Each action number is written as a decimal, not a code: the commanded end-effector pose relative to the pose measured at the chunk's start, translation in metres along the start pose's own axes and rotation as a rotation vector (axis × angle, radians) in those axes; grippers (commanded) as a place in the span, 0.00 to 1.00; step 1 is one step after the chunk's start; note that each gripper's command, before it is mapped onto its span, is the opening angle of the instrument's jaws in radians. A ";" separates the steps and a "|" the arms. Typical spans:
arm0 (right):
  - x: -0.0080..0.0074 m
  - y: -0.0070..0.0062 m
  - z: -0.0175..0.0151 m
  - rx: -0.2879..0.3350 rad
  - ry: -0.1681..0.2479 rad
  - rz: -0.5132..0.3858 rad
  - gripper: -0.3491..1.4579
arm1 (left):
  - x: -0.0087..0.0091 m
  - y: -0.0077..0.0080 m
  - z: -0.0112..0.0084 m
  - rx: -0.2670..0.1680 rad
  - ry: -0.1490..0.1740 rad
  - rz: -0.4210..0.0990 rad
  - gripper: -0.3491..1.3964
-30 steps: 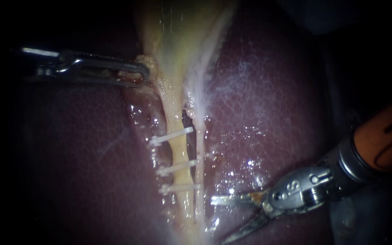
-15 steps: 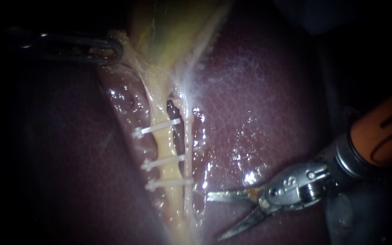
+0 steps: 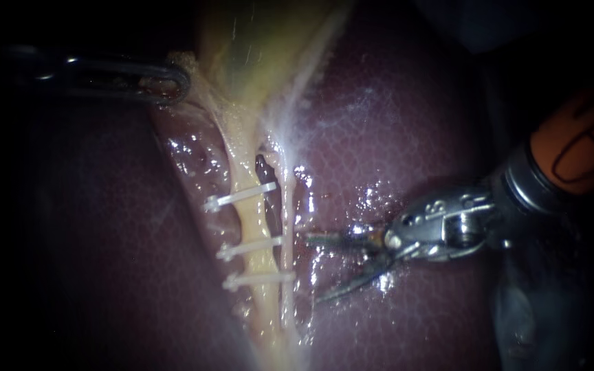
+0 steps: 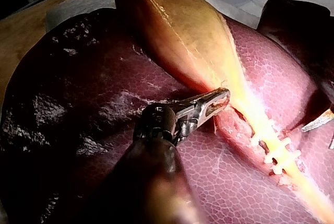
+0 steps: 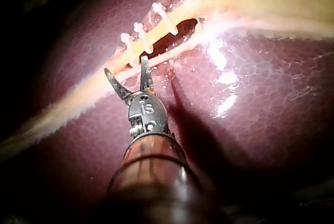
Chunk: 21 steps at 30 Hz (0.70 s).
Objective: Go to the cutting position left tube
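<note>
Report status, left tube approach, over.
Left instrument shut on gallbladder. Right instrument open, short of left tube, three clips on it. Right tube between.

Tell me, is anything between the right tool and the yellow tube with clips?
Yes. The thin pale right tube runs beside the clipped left tube, on the side facing the right instrument, so its open tool meets that tube first. Nothing else visible is between.

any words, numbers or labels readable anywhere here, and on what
On the right instrument: the stamped letters "IS" on the metal head, and a dark mark on the orange shaft, too blurred to give as text.
On the left instrument: none seen.
On the liver, gallbladder and clips: none.
</note>
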 end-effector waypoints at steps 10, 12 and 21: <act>-0.0014 0.0038 0.0016 0.055 0.022 0.132 0.94 | 0.0001 -0.0001 0.0001 0.001 0.000 0.001 0.00; -0.0017 0.0043 0.0018 0.066 0.025 0.151 0.94 | 0.0002 -0.0001 0.0001 0.000 0.000 0.001 0.00; -0.0027 0.0059 0.0034 0.140 0.049 0.212 0.94 | 0.0003 -0.0001 0.0001 0.002 0.000 0.001 0.00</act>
